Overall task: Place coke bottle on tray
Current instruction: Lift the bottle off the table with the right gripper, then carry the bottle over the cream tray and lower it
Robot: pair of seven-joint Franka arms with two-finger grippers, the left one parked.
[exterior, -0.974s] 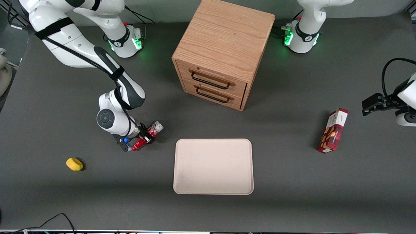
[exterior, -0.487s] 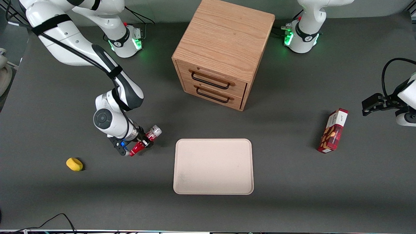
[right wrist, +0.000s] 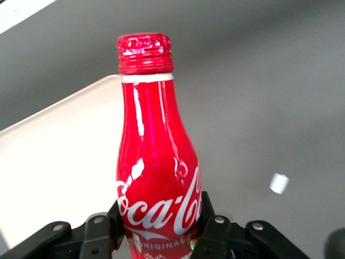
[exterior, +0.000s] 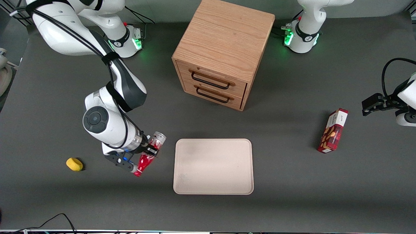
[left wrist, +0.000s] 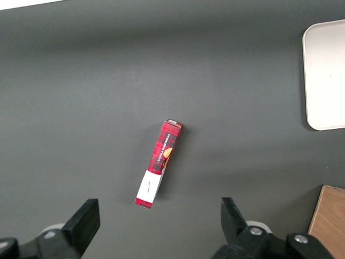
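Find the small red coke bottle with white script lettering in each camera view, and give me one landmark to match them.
Front view: the slim red coke bottle is clamped in the right arm's gripper, beside the large cream-beige rectangular tray, toward the working arm's end.
Right wrist view: the bottle fills the picture, gripper at its body.
Left wrist view: not in it.
Shared landmark: the tray.

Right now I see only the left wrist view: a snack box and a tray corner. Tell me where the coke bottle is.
Observer: The coke bottle is clamped in the gripper, beside the tray, toward the working arm's end of the table.
Operator: Report its attitude.
Observer: Tilted, cap nearer the front camera, silvery base farther from it.
Operator: Check the grip.
Observer: In the right wrist view the fingers close on the lower body of the bottle, at the script lettering.
Operator: List anything else nearby.
Observer: A yellow lemon lies on the table, apart from the gripper.
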